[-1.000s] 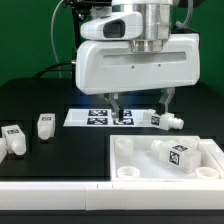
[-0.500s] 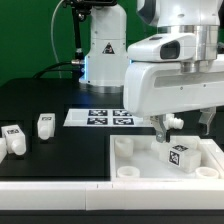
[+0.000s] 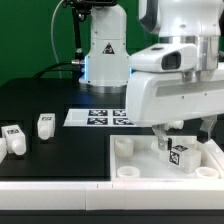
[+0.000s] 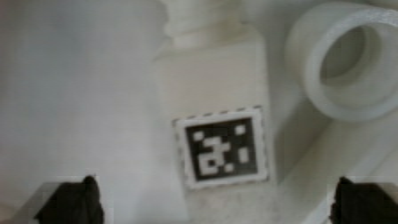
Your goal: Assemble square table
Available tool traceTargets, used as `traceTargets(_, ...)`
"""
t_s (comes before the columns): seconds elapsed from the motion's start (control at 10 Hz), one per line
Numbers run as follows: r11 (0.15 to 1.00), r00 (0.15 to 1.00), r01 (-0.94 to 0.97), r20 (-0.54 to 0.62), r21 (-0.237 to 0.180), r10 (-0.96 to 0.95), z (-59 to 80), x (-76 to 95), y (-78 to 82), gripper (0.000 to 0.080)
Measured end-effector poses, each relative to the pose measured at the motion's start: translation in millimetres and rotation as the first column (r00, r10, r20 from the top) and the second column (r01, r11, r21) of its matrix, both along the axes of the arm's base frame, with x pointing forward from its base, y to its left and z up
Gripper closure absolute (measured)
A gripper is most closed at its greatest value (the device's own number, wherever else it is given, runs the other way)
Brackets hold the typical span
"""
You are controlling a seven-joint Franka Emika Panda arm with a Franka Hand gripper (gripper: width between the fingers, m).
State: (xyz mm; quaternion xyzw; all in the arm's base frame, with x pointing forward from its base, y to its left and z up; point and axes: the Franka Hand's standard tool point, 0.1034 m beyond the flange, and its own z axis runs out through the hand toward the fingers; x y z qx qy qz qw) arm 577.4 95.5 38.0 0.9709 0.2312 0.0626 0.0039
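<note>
Hovering over a smooth white tagged leg (image 3: 178, 155) in the rimmed square top (image 3: 145, 162), tool (image 4: 217, 203) spread wide.

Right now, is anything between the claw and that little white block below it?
Nothing visible does. The open gripper hangs directly above the leg, which lies in the square table top; the wrist view shows it uncovered.

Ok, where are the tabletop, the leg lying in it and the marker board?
tabletop (image 3: 113, 158), exterior view, rim on that view's left.
leg (image 4: 217, 150), wrist view, its tag.
marker board (image 3: 95, 117), exterior view, middle of its visible part.
</note>
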Motion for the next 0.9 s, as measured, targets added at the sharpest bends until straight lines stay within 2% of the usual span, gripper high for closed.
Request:
traceTargets(0.2, 1.0, 1.0, -0.001, -0.001, -0.001, 0.001, -7.1, -0.2, 0.3, 0.0151)
traceTargets(0.6, 1.0, 1.0, -0.003, 0.024, -0.003, 0.003, -8.2, 3.5, -9.6, 0.0151)
traceTargets(0.7, 1.0, 1.0, -0.004, 0.024, -0.003, 0.004, -8.2, 3.4, -9.0, 0.0238)
traceTargets(0.8, 1.0, 1.0, -0.003, 0.024, -0.003, 0.003, -8.2, 3.5, -9.2, 0.0238)
traceTargets(0.9, 1.0, 1.0, -0.003, 0.023, -0.003, 0.003, -8.2, 3.5, -9.2, 0.0372)
